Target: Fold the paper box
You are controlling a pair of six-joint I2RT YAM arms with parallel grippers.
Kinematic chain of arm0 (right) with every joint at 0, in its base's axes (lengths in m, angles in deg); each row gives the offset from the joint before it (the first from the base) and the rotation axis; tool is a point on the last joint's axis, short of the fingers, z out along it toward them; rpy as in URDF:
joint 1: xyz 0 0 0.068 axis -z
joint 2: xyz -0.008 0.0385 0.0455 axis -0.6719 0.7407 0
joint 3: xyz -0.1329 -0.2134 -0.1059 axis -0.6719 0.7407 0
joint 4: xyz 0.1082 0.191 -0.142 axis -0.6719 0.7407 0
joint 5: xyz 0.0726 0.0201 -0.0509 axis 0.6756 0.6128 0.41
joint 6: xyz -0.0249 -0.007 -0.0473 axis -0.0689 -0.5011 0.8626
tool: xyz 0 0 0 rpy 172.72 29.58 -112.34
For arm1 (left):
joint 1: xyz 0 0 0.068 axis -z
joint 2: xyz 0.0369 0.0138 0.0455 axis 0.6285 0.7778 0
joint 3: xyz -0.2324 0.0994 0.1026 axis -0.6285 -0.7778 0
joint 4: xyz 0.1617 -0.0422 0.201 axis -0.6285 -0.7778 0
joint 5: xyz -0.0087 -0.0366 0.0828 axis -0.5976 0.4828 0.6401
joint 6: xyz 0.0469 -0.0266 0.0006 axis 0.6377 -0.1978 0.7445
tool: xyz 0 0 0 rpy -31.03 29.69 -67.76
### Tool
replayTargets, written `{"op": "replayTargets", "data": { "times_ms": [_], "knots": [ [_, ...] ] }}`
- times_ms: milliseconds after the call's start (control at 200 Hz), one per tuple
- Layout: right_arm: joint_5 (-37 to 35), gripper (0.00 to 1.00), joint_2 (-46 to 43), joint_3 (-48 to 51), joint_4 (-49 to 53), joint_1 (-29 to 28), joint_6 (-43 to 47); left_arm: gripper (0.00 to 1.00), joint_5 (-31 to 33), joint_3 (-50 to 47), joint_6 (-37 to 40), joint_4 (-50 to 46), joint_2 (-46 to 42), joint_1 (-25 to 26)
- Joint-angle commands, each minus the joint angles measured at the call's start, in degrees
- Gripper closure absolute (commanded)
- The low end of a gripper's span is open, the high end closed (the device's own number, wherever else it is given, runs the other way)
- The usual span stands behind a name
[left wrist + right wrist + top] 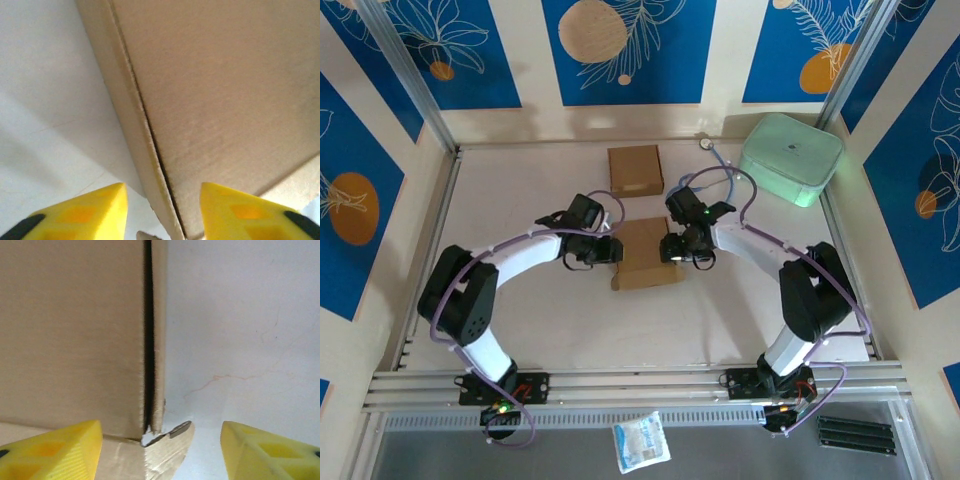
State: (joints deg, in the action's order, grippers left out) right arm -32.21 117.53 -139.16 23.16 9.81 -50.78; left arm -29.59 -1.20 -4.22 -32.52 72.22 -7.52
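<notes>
Two arms meet at the paper box [645,255] in the middle of a pale counter [520,180].

The counter is off-white and faintly scuffed, boxed in by aluminium rails and cream walls that carry blue panels with leaf drawings and orange discs. From above, the brown box lies flat at centre, a second cardboard piece [635,170] lies behind it, a mint-green container [790,158] sits at the far right corner, and a white packet [640,442] lies on the grey ledge in front of the arm bases. The left tool [605,250] is at the box's left side and the right tool [678,250] at its right. The wrist views add detail. The left tool [162,200] stands open, its yellow fingers straddling a folded edge of the box. The right tool [160,440] gapes wide, with a torn corner flap between its fingers and one finger over bare counter.
</notes>
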Motion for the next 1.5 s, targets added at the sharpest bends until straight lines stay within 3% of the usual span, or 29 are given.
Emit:
{"op": "replayTargets", "data": {
  "times_ms": [0,135,330,415,540,630,755,890,970,1030,1180,1496],
  "knots": [
    [2.2,0.31,-5.0,-1.7,-1.2,1.0,-0.7,0.47,2.8,3.2,1.3,-0.6,-3.8,0.3],
    [5.2,0.26,-3.8,-1.0,-4.2,4.0,-1.4,0.37,4.4,4.3,1.7,0.3,-2.0,0.0],
    [9.2,0.25,2.9,-2.9,-5.2,5.1,1.1,0.34,4.2,5.4,2.8,0.8,2.9,-0.1],
    [8.9,0.34,5.0,-1.6,-6.8,5.2,0.9,0.36,2.4,3.9,2.1,2.6,4.3,-0.1],
    [11.8,0.56,6.2,1.1,-10.1,5.1,-0.8,0.46,-0.6,1.1,0.4,6.1,5.7,-0.1],
    [16.4,0.64,6.1,1.8,-11.6,4.4,-1.8,0.56,-0.8,0.8,0.5,6.3,5.1,-0.1],
    [18.3,0.69,4.6,2.8,-13.8,3.4,-4.5,0.57,0.5,1.3,1.1,5.5,2.3,-0.2],
    [14.7,0.68,2.5,1.8,-12.2,3.5,-5.3,0.40,5.3,1.3,2.1,3.3,-2.0,-0.8],
    [11.7,0.57,1.8,1.2,-11.8,3.6,-4.6,0.30,7.1,0.4,2.7,3.2,-4.1,-1.4],
    [10.7,0.51,2.4,1.1,-12.1,3.8,-4.5,0.27,7.4,-0.3,2.8,3.7,-5.0,-2.1],
    [12.2,0.49,7.1,-0.4,-13.0,3.2,-4.0,0.24,6.2,-1.3,2.3,5.1,-4.0,-4.1],
    [21.4,0.73,11.3,1.7,-18.4,4.2,-4.4,0.16,-2.1,-3.9,-0.8,13.2,-1.9,-7.0]
  ]
}}
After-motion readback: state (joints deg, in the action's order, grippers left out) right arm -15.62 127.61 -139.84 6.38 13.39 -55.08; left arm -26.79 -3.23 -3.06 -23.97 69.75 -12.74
